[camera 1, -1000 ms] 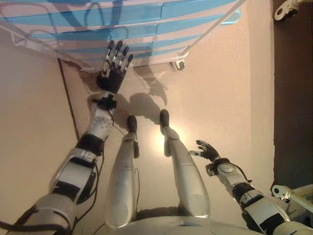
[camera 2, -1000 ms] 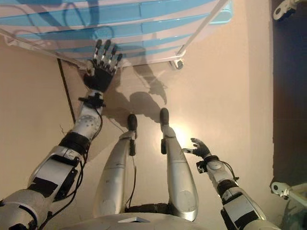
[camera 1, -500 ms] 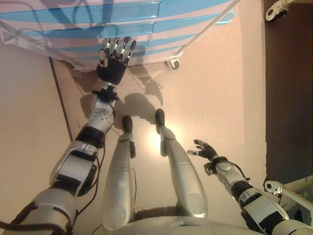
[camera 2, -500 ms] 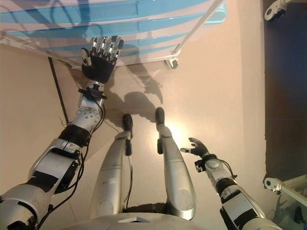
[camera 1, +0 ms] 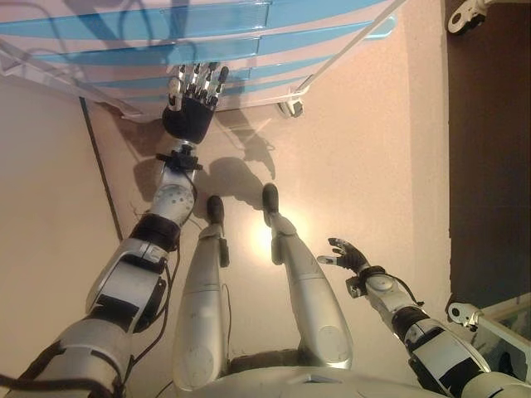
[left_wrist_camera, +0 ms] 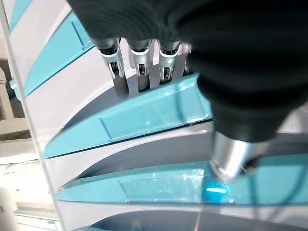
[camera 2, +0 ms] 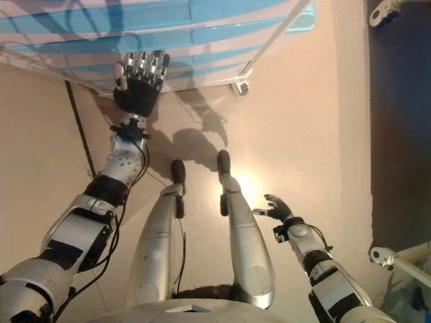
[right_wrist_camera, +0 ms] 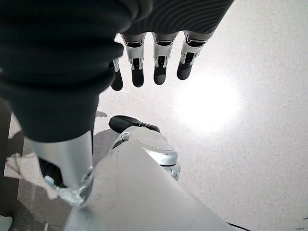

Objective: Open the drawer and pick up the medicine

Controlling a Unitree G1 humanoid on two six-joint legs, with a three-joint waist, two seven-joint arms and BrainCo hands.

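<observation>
A white drawer unit (camera 1: 249,33) with several blue drawer fronts stands on casters ahead of me; all its drawers look shut. My left hand (camera 1: 192,104) is raised against a lower blue drawer front (left_wrist_camera: 144,115). Its fingers (left_wrist_camera: 139,72) are nearly straight, and their tips are hidden behind that front's upper edge. The thumb stays apart below. My right hand (camera 1: 347,253) hangs open and empty low at my right side, over the bare floor (right_wrist_camera: 231,96). No medicine shows in any view.
One caster (camera 1: 292,106) of the unit sits at its near right corner. A dark floor seam (camera 1: 99,182) runs on the left. A dark strip (camera 1: 489,149) borders the floor at right, with white frame parts (camera 1: 481,319) at the lower right.
My left hand has moved up to the drawer fronts and its spread fingers have drawn together and bent slightly onto a drawer edge. The camera has shifted a little. The right hand has not moved.
</observation>
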